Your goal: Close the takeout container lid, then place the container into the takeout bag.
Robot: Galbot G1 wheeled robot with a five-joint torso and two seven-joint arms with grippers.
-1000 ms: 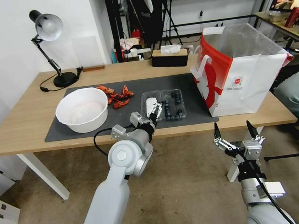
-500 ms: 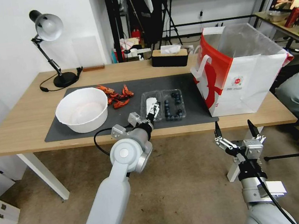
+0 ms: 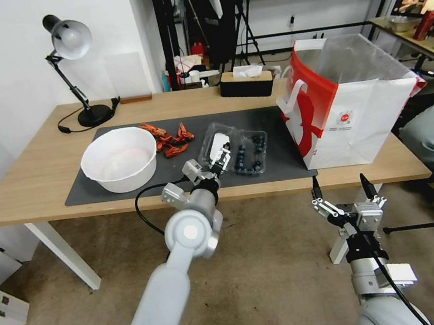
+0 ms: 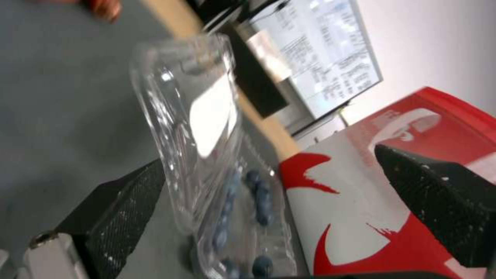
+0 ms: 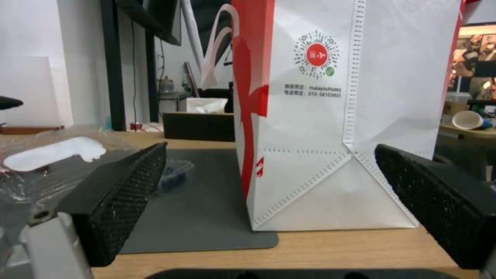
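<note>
Both arms are smooth pale-grey tubes with round silver joint caps. A black cable loops beside the left arm's wrist, another runs down the right forearm. The silver metal left gripper (image 3: 220, 158) and right gripper (image 3: 339, 187) carry black, finely textured, wedge-shaped fingers (image 5: 120, 195).

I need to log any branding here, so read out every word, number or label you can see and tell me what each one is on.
"010-58103931": takeout bag, white front panel, under the round red logo.
The line above that number: too small to read surely.
Lid sticker: white face, no text readable.
Wall sheets in the left wrist view: blurred, unreadable.
</note>
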